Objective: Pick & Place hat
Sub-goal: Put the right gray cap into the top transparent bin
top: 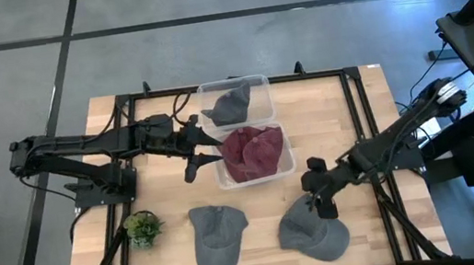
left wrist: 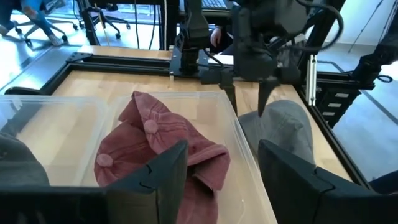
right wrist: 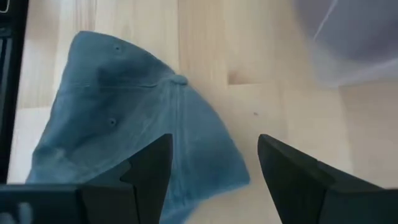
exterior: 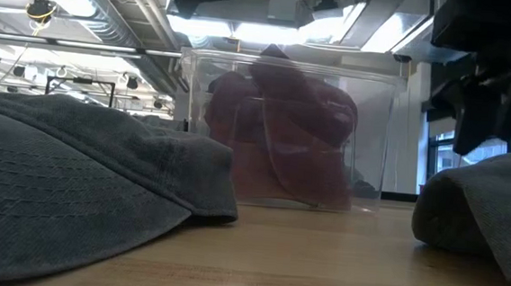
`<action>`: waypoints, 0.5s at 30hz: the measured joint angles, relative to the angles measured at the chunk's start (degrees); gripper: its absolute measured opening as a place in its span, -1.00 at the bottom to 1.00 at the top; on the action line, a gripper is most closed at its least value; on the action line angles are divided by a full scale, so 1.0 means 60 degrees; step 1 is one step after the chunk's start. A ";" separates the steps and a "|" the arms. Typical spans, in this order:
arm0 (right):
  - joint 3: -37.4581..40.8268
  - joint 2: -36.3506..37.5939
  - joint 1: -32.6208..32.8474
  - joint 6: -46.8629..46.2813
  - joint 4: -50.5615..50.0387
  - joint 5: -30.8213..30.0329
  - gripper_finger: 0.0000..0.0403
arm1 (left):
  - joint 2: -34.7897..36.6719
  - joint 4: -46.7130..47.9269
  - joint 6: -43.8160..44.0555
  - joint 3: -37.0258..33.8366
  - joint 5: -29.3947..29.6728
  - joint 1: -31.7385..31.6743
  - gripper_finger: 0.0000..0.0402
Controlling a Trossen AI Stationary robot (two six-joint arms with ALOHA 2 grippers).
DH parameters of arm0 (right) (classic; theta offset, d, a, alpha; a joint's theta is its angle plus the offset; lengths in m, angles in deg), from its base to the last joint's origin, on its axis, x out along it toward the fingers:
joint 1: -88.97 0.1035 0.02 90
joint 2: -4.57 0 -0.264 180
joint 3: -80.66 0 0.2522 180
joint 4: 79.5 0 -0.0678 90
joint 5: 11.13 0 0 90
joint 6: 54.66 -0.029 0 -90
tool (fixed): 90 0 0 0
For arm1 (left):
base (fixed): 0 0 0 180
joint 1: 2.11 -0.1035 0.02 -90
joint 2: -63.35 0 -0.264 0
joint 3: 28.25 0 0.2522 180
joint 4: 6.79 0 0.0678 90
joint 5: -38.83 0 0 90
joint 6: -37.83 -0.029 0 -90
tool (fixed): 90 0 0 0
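Note:
Two grey caps lie on the table's near part: one near the middle (top: 215, 238) (exterior: 73, 175), one to its right (top: 314, 231) (exterior: 485, 213) (right wrist: 130, 118). My right gripper (top: 322, 193) (right wrist: 214, 168) hangs open, pointing down, just over the far edge of the right cap, with its crown button between the fingers' line of sight. My left gripper (top: 196, 157) (left wrist: 217, 177) is open at the left side of the near clear bin (top: 286, 165), which holds maroon caps (top: 251, 152) (left wrist: 155, 143). A third grey cap (top: 231, 105) lies in the far bin (top: 260, 81).
A small green plant (top: 142, 228) stands near the table's left near corner. The two clear bins sit mid-table, one behind the other. A black frame (top: 358, 97) runs round the tabletop. Bare wood lies right of the bins (top: 328, 120).

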State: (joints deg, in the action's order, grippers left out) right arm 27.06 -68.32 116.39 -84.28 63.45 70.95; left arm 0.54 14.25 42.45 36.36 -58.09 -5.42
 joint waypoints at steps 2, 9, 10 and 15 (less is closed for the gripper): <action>0.0001 -0.0264 0.0165 -0.0196 0.0157 -0.0013 0.17 | 0.0000 0.0003 0.0098 0.0000 0.0001 0.0000 -0.06; -0.0002 -0.1317 0.0657 -0.0794 0.0507 -0.0009 0.17 | 0.0000 0.0038 0.0107 0.0000 -0.0017 0.0000 -0.05; -0.0002 -0.1497 0.0686 -0.0862 0.0577 -0.0011 0.17 | 0.0000 0.0038 0.0107 0.0000 -0.0014 0.0000 -0.05; -0.0017 -0.2347 0.0789 -0.1271 0.0678 -0.0291 0.12 | -0.0004 0.0040 0.0107 0.0000 -0.0018 0.0000 -0.06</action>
State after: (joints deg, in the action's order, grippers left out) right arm 26.96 -82.40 121.13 -91.91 67.52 69.20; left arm 0.52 14.49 43.09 36.36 -58.20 -5.42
